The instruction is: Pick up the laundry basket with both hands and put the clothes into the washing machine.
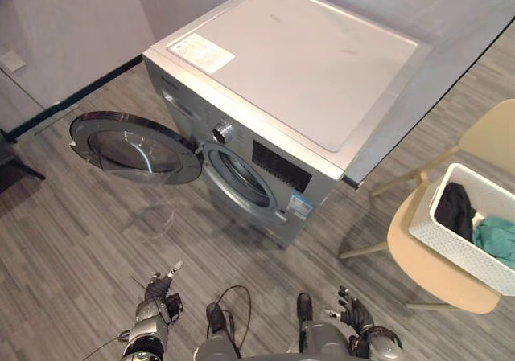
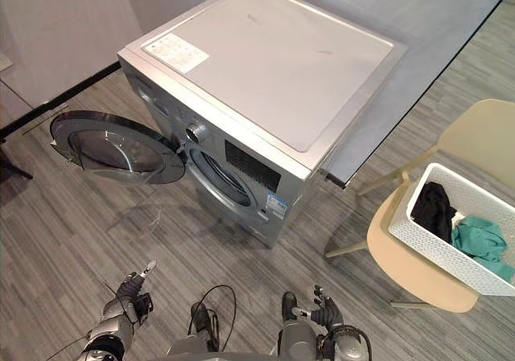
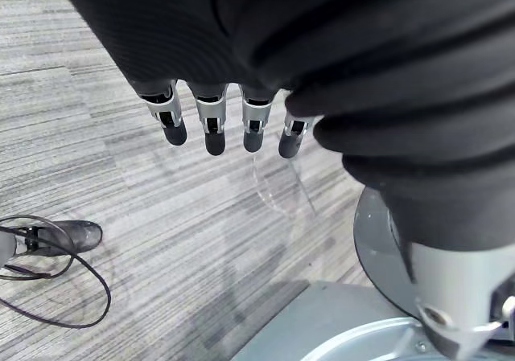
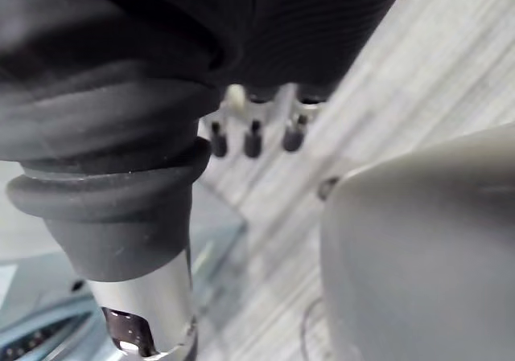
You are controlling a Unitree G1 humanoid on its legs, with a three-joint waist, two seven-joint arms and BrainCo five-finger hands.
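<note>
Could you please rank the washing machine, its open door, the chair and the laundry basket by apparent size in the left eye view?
1. washing machine
2. chair
3. open door and laundry basket look alike; the basket is cropped.

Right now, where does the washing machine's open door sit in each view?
Left eye view: open door at middle left, swung wide.
Right eye view: middle left again.
Left wrist view: its dark curved edge, beside the left hand.
Right wrist view: I cannot make it out.
Shared landmark: the washing machine, directly right of the door in both eye views.
</note>
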